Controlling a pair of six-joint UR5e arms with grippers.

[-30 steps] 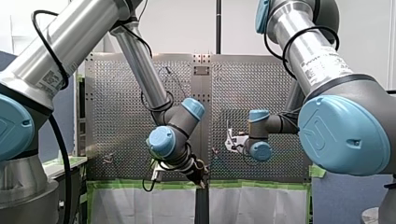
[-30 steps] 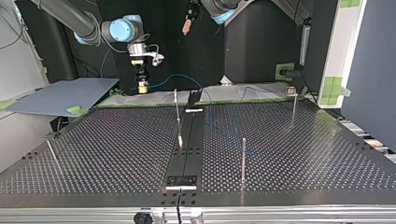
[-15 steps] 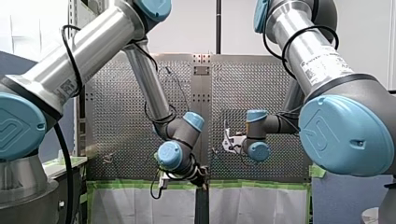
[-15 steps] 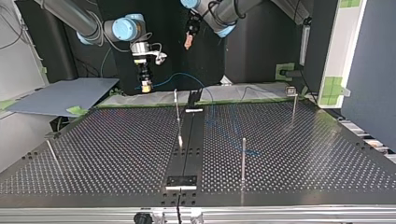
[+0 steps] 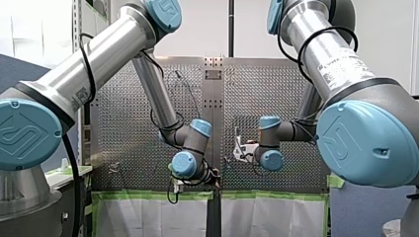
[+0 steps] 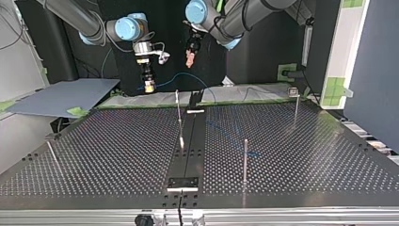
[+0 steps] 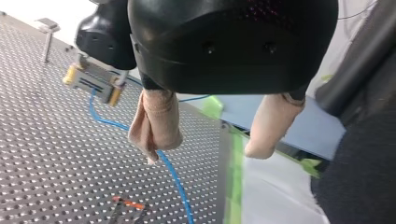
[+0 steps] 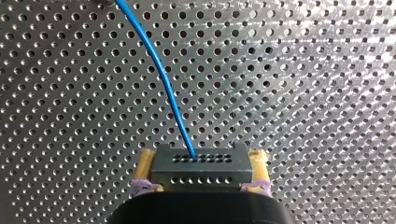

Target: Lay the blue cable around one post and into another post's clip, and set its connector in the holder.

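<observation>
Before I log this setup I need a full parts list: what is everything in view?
perforated table: one, grey metal, fills the top view's lower part
black strip: one, black, down the table's middle
posts: four, metal, standing on the table
blue cable: one, blue, runs from the connector across the table
connector: one, grey, between my right gripper's yellow pads
grey sheet: one, grey, beyond the table at the top view's left
green tape: several pieces, green, by the table's far edge and at the top view's right
my right gripper: one, yellow pads, shut on the connector
my left gripper: one, black with beige pads, open above the cable
</observation>
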